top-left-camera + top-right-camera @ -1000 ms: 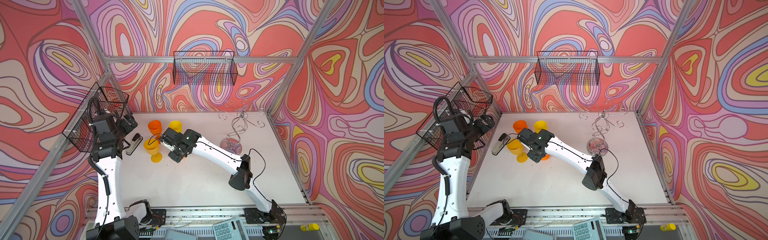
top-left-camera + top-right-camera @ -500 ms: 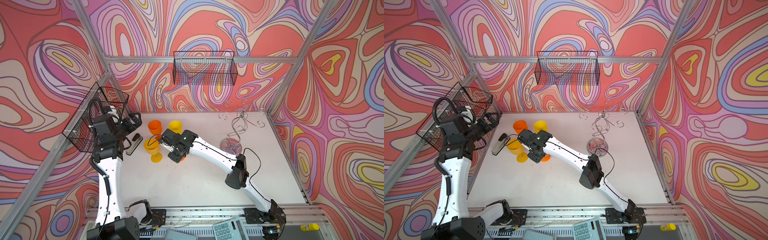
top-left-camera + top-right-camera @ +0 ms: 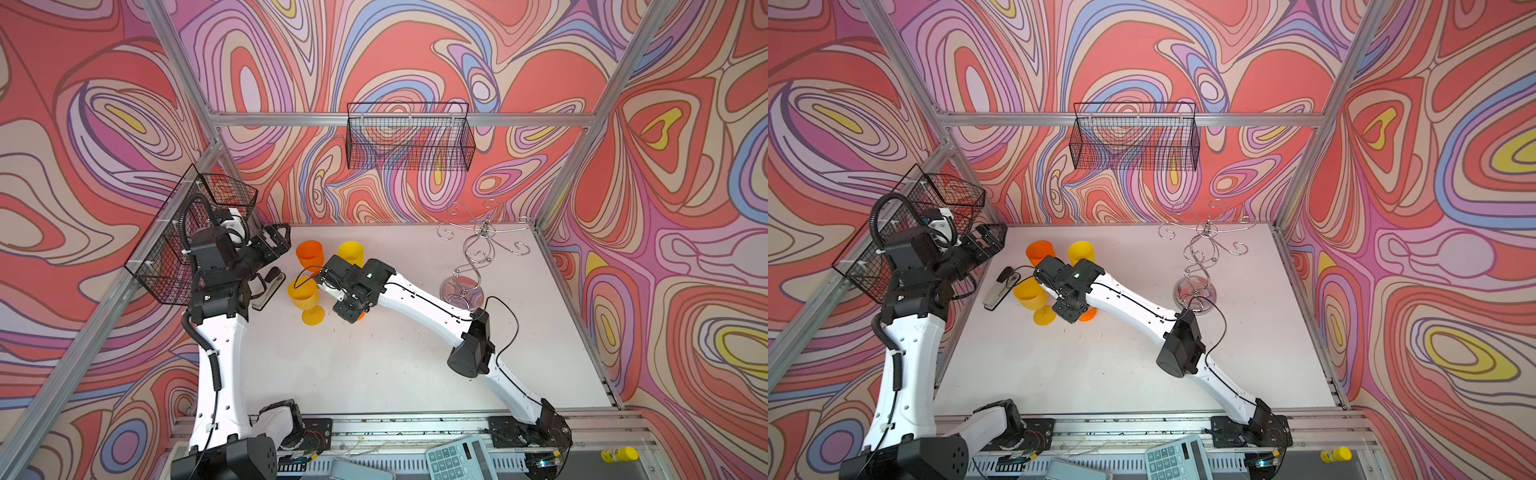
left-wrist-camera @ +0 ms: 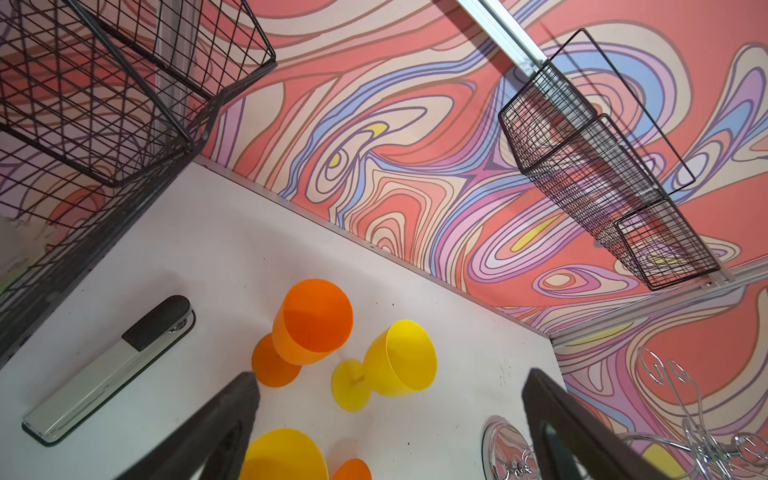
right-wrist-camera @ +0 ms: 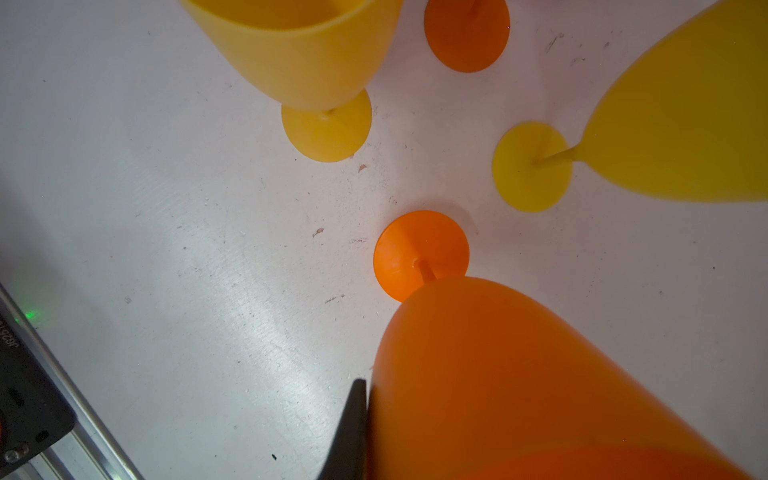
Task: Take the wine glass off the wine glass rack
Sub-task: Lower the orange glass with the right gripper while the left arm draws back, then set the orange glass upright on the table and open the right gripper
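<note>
"How many glasses do you count?"

"Four, all left of centre on the white table (image 3: 374,365): two orange, two yellow. The far orange glass (image 3: 309,254) and the far yellow glass (image 3: 350,253) stand side by side. The amber-yellow glass (image 3: 305,291) is nearer."

"And the fourth?"

"The orange wine glass (image 5: 540,374) is in the right gripper (image 3: 1070,309), which is pinched nearly closed on the bowl's wall. I see only one finger (image 5: 353,415), pressed against the outside. The foot seems to sit on the table, though I can't be sure."

"The stand?"

"One wine glass rack (image 3: 462,289), upright at the far right, well apart from the glasses."

"The other arm?"

"The left gripper (image 3: 279,239) is raised at the far left, jaws spread wide, holding nothing."

"Anything else?"

"Two black wire baskets: the far-wall basket (image 3: 409,137) and the left-wall basket (image 3: 166,270). One stapler (image 3: 268,286) just left of the glasses, and one calculator (image 3: 457,457) at the near edge."
</note>
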Robot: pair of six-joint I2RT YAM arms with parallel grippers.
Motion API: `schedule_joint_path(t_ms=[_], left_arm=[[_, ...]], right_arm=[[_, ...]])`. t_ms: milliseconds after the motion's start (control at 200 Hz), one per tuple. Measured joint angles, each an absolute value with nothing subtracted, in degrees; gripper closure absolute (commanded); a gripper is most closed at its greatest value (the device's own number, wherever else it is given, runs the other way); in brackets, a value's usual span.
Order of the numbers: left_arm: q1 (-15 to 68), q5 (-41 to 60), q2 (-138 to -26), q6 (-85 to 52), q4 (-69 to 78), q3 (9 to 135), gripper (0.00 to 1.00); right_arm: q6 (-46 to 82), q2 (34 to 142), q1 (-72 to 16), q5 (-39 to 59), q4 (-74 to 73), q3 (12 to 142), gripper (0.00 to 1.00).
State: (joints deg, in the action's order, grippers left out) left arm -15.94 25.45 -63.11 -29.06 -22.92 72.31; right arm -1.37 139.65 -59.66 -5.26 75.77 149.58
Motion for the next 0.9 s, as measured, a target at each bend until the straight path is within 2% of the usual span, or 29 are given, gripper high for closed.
schedule_joint_path(t_ms=[255, 341, 456, 676, 896], left_arm=[[-15.68, 25.54, -63.11, -28.97, -22.92, 72.31, 0.01], [-15.68, 25.61, -63.11, -28.97, -22.92, 72.31, 0.0], [-15.66, 25.91, -63.11, -28.97, -22.92, 72.31, 0.0], [-15.0, 25.96, -63.33, -28.99, -22.96, 73.54, 0.0], [-14.04, 25.93, -63.44, -28.97, -23.03, 75.94, 0.0]], right_arm=[[-1.52, 141.43, -59.66, -5.02, 75.77, 149.67, 0.91], [-1.76, 141.8, -59.66, -5.04, 75.77, 149.69, 0.88], [-2.07, 141.88, -59.66, -5.04, 75.64, 149.69, 0.8], [-2.79, 141.88, -59.66, -5.02, 74.26, 149.82, 0.57], [-3.18, 141.53, -59.59, -5.52, 72.42, 150.52, 0.47]])
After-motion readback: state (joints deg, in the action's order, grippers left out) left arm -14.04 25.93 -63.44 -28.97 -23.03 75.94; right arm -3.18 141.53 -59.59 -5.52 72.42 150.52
